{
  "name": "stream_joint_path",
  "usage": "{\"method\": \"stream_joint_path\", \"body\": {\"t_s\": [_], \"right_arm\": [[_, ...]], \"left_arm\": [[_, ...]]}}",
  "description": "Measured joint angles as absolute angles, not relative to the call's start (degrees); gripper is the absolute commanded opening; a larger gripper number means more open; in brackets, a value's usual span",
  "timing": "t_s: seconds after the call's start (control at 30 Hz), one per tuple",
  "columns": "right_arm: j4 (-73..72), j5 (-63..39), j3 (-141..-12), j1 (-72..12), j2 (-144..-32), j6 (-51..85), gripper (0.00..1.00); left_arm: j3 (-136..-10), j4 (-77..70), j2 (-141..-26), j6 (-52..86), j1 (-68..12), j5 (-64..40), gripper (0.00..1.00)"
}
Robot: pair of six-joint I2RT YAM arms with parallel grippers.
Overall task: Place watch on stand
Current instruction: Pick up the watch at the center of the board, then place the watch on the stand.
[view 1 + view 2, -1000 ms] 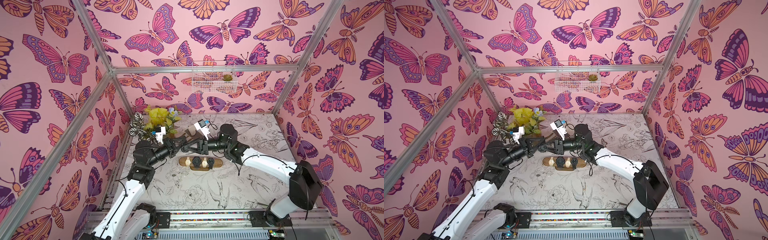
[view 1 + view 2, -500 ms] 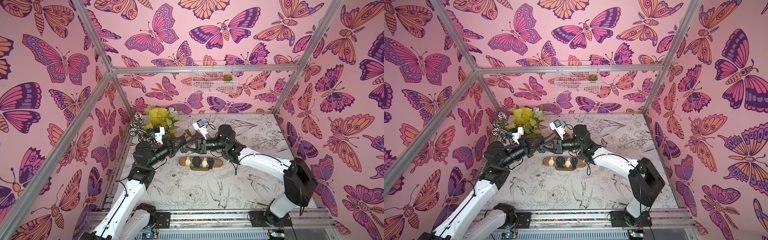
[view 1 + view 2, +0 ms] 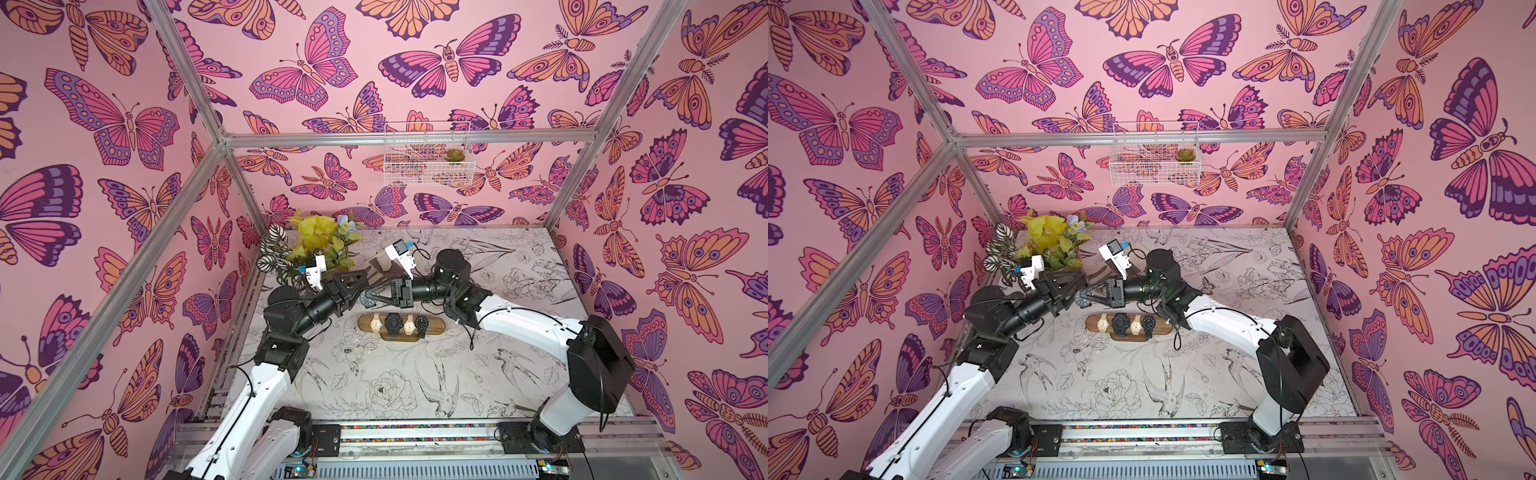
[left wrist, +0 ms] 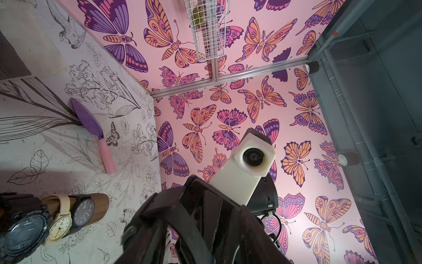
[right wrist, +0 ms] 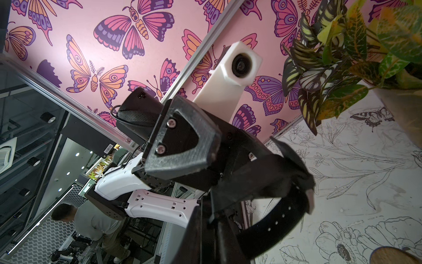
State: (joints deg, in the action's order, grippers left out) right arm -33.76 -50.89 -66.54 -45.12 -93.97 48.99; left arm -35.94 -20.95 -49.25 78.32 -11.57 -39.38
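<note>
A black watch point(image 3: 368, 298) point(image 3: 1081, 298) hangs in the air between my two grippers, just behind the stand. In the right wrist view its holed strap point(image 5: 274, 219) runs into my right gripper's jaws. My right gripper point(image 3: 372, 296) point(image 3: 1086, 296) is shut on the watch. My left gripper point(image 3: 364, 285) point(image 3: 1077, 286) faces it tip to tip, its fingers point(image 5: 182, 141) spread apart beside the watch. The stand point(image 3: 436, 327) point(image 3: 1165, 327) point(image 4: 100, 205) is a brown wooden bar lying on the table under the grippers. Several watches point(image 3: 392, 324) are wrapped round it.
A potted plant point(image 3: 316, 245) stands at the back left, close behind my left gripper. A purple and pink trowel point(image 4: 96, 128) lies on the table further back. A pair of gardening gloves lies behind the grippers. A wire basket point(image 3: 428, 158) hangs on the back wall.
My left gripper's jaws have opened off the watch. My right gripper has closed tighter on it. Both arms stay above the stand's left part.
</note>
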Motion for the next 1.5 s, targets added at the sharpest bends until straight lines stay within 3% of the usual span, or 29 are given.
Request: {"method": "stream_joint_path", "body": {"t_s": [0.43,0.77,1.07,1.5], "right_arm": [[-35.4,-52.0,-59.5,-40.1,-92.2,52.7,0.1],[-33.0,-52.5,-50.0,-32.1,-81.7,53.5,0.08],[-23.3,-53.2,-39.7,-19.5,-73.3,50.9,0.07],[-15.7,-53.6,-34.0,-14.4,-76.4,46.5,0.07]], "left_arm": [[-36.4,-10.1,-43.6,73.3,-6.8,-38.4,0.69],[-38.0,2.1,-42.4,64.6,-6.4,-36.1,0.68],[-35.3,6.6,-45.7,58.1,-6.3,-34.8,0.67],[-31.7,7.8,-52.9,52.6,-6.3,-31.9,0.69]]}}
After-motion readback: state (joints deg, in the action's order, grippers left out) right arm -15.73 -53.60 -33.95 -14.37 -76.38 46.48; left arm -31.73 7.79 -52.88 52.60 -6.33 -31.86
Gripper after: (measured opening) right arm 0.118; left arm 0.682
